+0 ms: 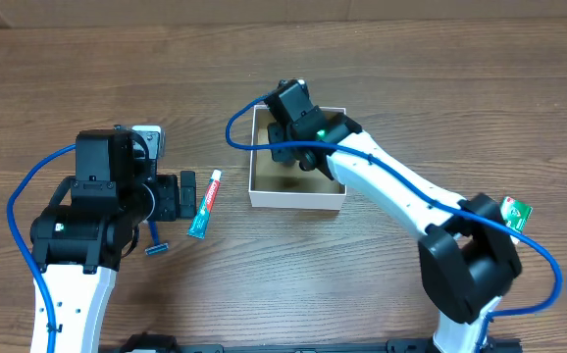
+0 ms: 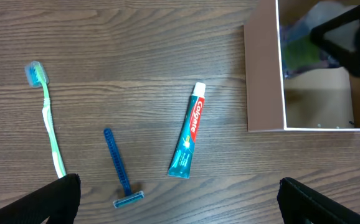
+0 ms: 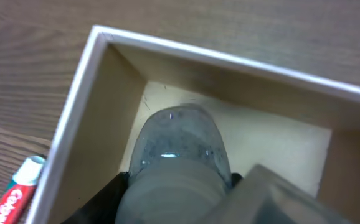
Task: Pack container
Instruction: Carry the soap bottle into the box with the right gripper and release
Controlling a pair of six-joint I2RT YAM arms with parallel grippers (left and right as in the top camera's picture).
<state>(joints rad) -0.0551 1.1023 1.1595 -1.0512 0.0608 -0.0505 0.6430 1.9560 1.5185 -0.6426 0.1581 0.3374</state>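
White-walled container point(image 1: 297, 199) sits directly beneath the right gripper point(image 3: 175, 184), which clasps a clear bottle point(image 3: 177, 142) aimed down at its brown floor. Left gripper point(image 2: 180, 190), jaws spread, hovers well apart.

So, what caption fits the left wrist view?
Toothbrush, razor and toothpaste lie on the table beside the container.

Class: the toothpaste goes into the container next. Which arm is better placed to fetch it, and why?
Left. The left gripper, open, hovers beside the toothpaste, while the right gripper is down in the container holding a bottle.
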